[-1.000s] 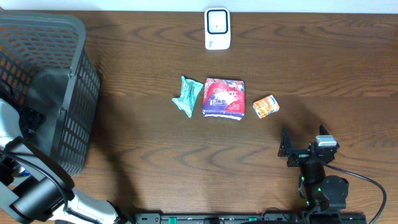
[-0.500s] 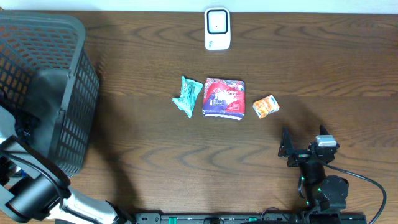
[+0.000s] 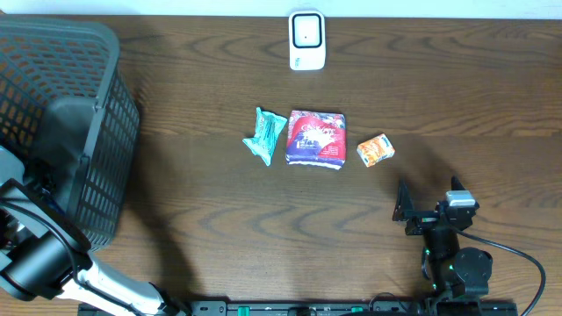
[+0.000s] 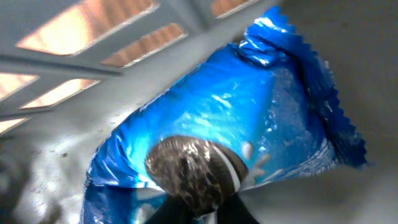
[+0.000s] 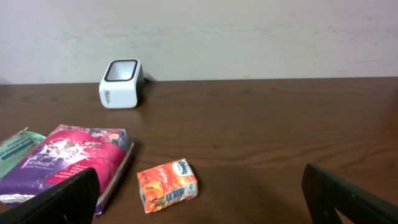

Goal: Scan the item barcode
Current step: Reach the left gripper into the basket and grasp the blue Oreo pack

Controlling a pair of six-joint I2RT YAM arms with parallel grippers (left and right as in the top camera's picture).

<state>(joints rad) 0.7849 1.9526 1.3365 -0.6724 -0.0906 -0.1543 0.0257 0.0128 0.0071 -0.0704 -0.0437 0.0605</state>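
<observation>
Blue cookie packet (image 4: 249, 124) lies in the basket (image 3: 97, 114) — our left gripper (image 4: 202, 211) is clamped on it, right gripper (image 5: 199, 202) gapes idle — we've yet to lift it to the scanner (image 3: 306, 39).

A basket (image 3: 88, 132) stands at the left end of the bench (image 3: 219, 219), with a wrapped snack (image 4: 249, 124) lying inside it. The scanner (image 3: 307, 40) sits at the far edge, centre. Before it, mid-bench, left to right: a pouch (image 3: 265, 135), a flat pack (image 3: 316, 139) just beside it, and a small carton (image 3: 375, 150) slightly apart.
</observation>
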